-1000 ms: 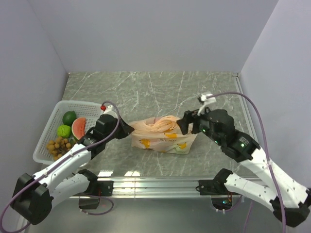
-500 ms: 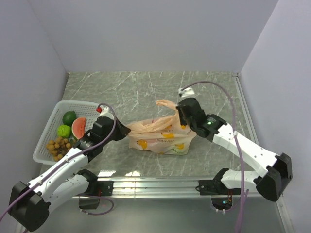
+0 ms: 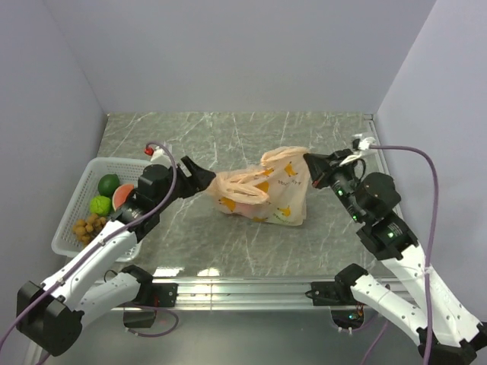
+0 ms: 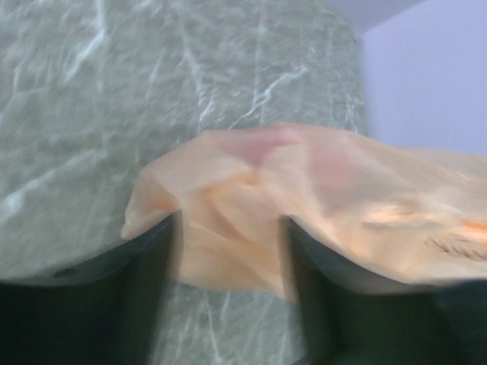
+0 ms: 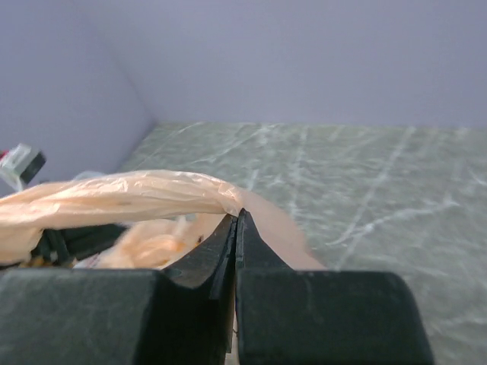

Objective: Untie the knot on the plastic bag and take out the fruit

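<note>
the print on the plastic bag (image 3: 262, 196) is too small for us to read. our right gripper (image 5: 237, 219) reaches in from the right, pinched tight on the bag's handle. our left gripper (image 4: 228, 251) stands apart around the bag's left edge, mid-table.

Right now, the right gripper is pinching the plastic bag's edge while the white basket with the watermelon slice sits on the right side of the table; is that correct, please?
Not quite: the white basket with the watermelon slice sits on the left side of the table, as the top external view shows. The right gripper is indeed shut on the plastic bag's edge.
</note>
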Action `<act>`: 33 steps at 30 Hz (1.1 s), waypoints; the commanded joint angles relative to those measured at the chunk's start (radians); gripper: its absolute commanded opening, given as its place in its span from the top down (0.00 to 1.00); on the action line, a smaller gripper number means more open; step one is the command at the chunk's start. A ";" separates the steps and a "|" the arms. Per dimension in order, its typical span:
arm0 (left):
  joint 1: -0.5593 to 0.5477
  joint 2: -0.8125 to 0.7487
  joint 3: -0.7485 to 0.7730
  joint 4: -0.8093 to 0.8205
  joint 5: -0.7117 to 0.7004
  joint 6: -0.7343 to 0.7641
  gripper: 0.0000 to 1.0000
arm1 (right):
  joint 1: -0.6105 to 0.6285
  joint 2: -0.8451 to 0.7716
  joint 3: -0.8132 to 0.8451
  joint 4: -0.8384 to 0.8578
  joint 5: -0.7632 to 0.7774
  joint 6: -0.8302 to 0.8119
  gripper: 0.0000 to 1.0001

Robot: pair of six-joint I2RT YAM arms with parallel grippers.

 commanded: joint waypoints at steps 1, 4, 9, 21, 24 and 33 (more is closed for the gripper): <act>0.003 -0.040 0.046 0.082 0.081 0.058 0.15 | -0.003 0.051 -0.076 0.082 -0.169 0.019 1.00; -0.010 -0.098 0.023 0.049 0.097 0.087 0.01 | 0.015 0.025 -0.191 0.134 -0.189 0.050 1.00; -0.152 -0.090 0.061 -0.057 0.026 0.091 0.01 | 0.067 -0.012 -0.333 0.156 -0.171 0.073 1.00; -0.519 0.328 0.199 0.015 -0.365 -0.136 0.02 | 0.160 -0.128 -0.366 0.056 0.026 0.073 1.00; -0.527 0.403 0.221 0.067 -0.373 -0.184 0.07 | 0.164 -0.141 -0.359 0.041 0.029 0.075 1.00; -0.516 0.410 0.182 0.014 -0.486 -0.241 0.89 | 0.166 -0.199 -0.377 -0.063 0.194 0.151 1.00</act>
